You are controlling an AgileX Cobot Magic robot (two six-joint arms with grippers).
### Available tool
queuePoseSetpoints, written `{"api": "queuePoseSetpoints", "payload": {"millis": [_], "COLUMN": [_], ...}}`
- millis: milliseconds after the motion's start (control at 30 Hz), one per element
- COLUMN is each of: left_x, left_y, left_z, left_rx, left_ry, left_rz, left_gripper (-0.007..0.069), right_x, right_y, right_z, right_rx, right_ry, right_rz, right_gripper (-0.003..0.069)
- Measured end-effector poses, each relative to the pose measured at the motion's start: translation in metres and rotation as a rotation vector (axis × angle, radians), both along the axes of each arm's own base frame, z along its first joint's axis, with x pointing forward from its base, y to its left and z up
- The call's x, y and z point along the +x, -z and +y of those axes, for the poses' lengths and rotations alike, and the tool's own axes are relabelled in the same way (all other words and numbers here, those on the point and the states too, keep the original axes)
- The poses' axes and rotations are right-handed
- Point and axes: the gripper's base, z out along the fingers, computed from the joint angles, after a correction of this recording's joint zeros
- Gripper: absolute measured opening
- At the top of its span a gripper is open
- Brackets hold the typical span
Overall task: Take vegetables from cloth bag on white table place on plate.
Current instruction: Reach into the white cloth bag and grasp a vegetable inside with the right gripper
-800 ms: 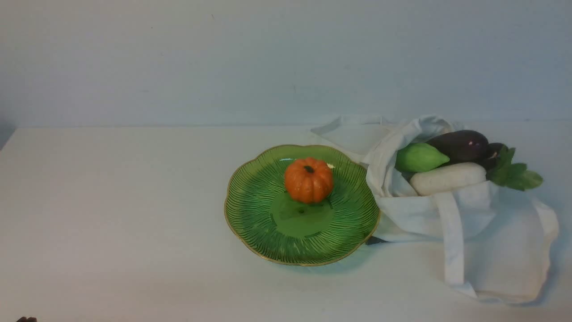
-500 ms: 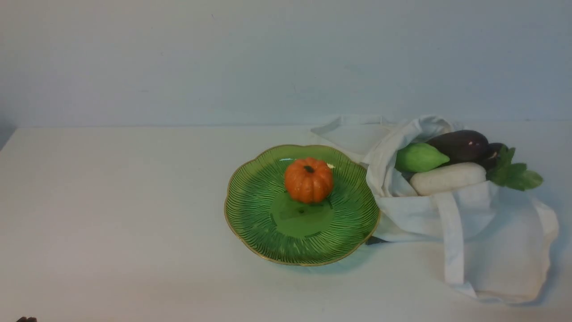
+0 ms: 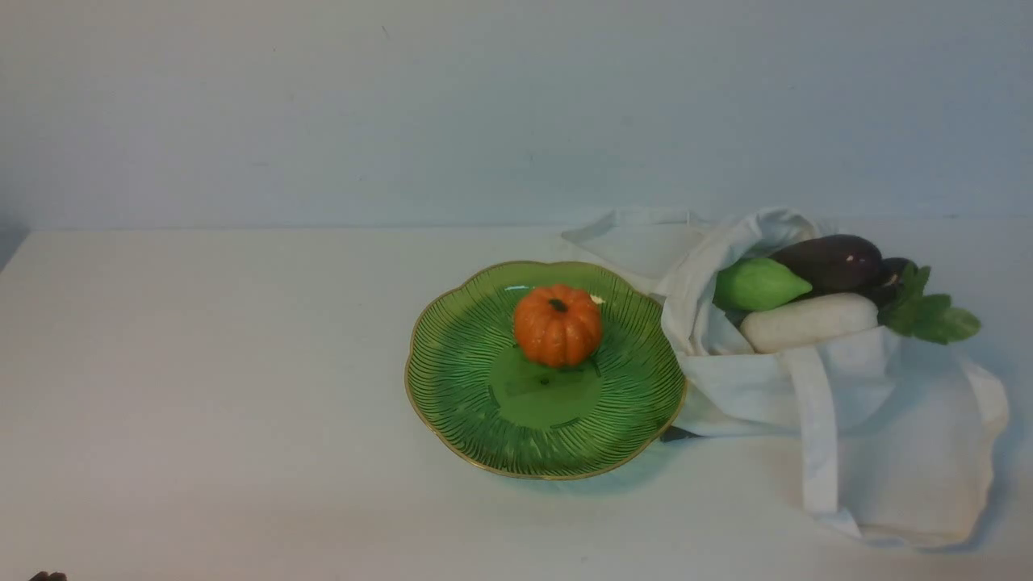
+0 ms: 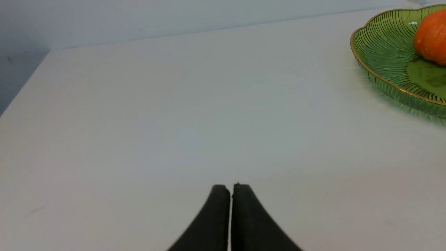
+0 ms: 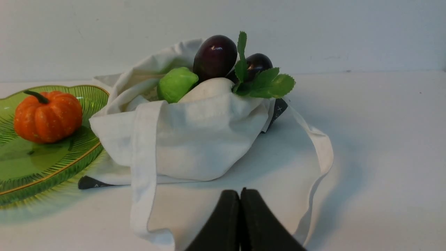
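Note:
The white cloth bag (image 3: 888, 420) lies on the white table (image 3: 202, 363), right of the green plate (image 3: 460, 379). In its mouth sit a dark purple eggplant (image 3: 831, 262), a pale green fruit (image 3: 759, 284) and a white radish (image 3: 807, 321) with green leaves (image 3: 928, 315). The right wrist view shows two eggplants (image 5: 215, 57), the green fruit (image 5: 176, 83) and the bag (image 5: 205, 139). My right gripper (image 5: 240, 191) is shut and empty, just short of the bag. My left gripper (image 4: 231, 186) is shut over bare table, left of the plate (image 4: 383, 48).
A small orange pumpkin (image 3: 557, 324) stands on the plate. A pale wall runs behind the table's far edge. The bag's strap (image 3: 819, 436) hangs down its front toward me. A dark bit of the left arm (image 3: 47, 576) peeks in at the bottom left corner.

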Motion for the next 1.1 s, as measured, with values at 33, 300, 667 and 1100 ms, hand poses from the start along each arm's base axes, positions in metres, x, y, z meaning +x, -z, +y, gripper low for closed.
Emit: {"api": "queuePoseSetpoints", "payload": {"millis": [33, 300, 667, 1100], "left_x": [0.0, 0.0, 0.0, 0.0], "left_y": [0.0, 0.0, 0.0, 0.0], "left_z": [0.0, 0.0, 0.0, 0.0], "left_rx": [0.0, 0.0, 0.0, 0.0], "left_ry": [0.0, 0.0, 0.0, 0.0], "left_rz": [0.0, 0.0, 0.0, 0.0], "left_gripper": [-0.0005, -0.0005, -0.0005, -0.0005], "right_x": [0.0, 0.0, 0.0, 0.001], "right_y": [0.0, 0.0, 0.0, -0.011], "right_z": [0.0, 0.0, 0.0, 0.007], "right_rx": [0.0, 0.0, 0.0, 0.744], "right_ry": [0.0, 0.0, 0.0, 0.024], "right_rz": [0.0, 0.0, 0.0, -0.061], "right_gripper": [-0.0015, -0.0015, -0.0015, -0.0015]}}
